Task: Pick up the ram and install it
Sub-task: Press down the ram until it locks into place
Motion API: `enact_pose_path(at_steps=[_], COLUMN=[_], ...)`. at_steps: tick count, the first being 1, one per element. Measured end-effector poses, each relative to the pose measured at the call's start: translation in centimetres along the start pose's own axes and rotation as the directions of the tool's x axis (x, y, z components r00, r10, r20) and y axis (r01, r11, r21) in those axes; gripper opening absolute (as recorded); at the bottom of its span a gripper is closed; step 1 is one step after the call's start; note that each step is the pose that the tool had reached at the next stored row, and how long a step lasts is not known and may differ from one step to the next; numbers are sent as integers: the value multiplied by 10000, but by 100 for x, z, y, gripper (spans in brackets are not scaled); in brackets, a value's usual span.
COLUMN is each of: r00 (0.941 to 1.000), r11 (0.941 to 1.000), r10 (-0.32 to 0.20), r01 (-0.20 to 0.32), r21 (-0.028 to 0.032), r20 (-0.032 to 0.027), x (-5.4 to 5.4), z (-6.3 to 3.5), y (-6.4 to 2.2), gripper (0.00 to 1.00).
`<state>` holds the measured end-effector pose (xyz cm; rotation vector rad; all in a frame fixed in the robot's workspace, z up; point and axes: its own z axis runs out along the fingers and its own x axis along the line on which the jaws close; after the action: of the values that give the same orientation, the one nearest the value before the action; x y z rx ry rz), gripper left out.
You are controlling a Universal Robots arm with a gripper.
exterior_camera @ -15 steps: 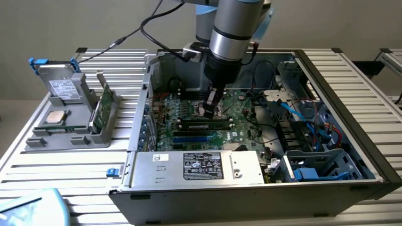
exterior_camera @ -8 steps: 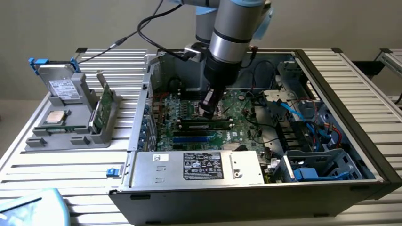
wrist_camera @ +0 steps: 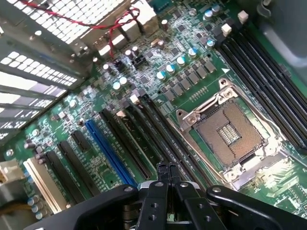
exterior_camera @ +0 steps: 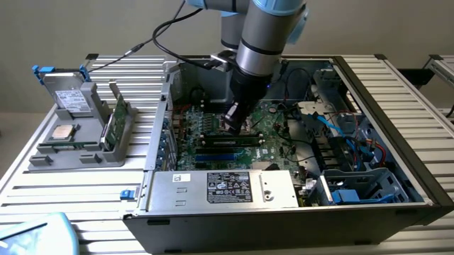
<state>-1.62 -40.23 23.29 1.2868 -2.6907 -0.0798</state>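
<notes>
My gripper [exterior_camera: 233, 125] reaches down into the open computer case [exterior_camera: 397, 133], over the motherboard [exterior_camera: 273, 127]. In the wrist view its two black fingertips [wrist_camera: 163, 173] are pressed together and shut, with nothing visible between them. The ram [exterior_camera: 230, 142], a long narrow dark stick, lies along a memory slot just below the fingertips in the exterior view. The wrist view shows the ram [wrist_camera: 142, 140] as a row of dark chips in a slot just ahead of the fingertips. Whether the tips touch it I cannot tell.
The bare processor socket [wrist_camera: 225, 132] lies beside the slots, and a blue slot [wrist_camera: 106, 154] on the other side. A power supply [exterior_camera: 223, 188] fills the case front. On the exterior view's left, a grey holder [exterior_camera: 78, 151] carries a green card [exterior_camera: 117, 119], a silver chip [exterior_camera: 64, 131] and a drive [exterior_camera: 71, 98].
</notes>
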Motion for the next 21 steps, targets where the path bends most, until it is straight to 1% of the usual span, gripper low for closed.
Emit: enact_pose_path(at_steps=[3, 5, 8, 10, 13, 17, 19, 21], r00=[9989, 9977, 9960, 9950, 9935, 9914, 9898, 9879], r11=[9989, 9978, 9960, 9950, 9935, 9914, 9898, 9879], r10=[456, 666, 890, 997, 1134, 1312, 1421, 1549], r01=[-455, -666, -889, -996, -1133, -1312, -1421, -1547], r21=[-52, -72, -97, -96, -78, -33, 20, 121], r20=[56, 88, 110, 104, 82, 35, -19, -114], x=[-1, 1, 9, 12, 17, 21, 24, 24], z=[5, -13, -77, -105, -137, -163, -172, -174], y=[0, 2, 9, 12, 17, 23, 24, 25], gripper=[11, 11, 11, 11, 11, 11, 11, 11])
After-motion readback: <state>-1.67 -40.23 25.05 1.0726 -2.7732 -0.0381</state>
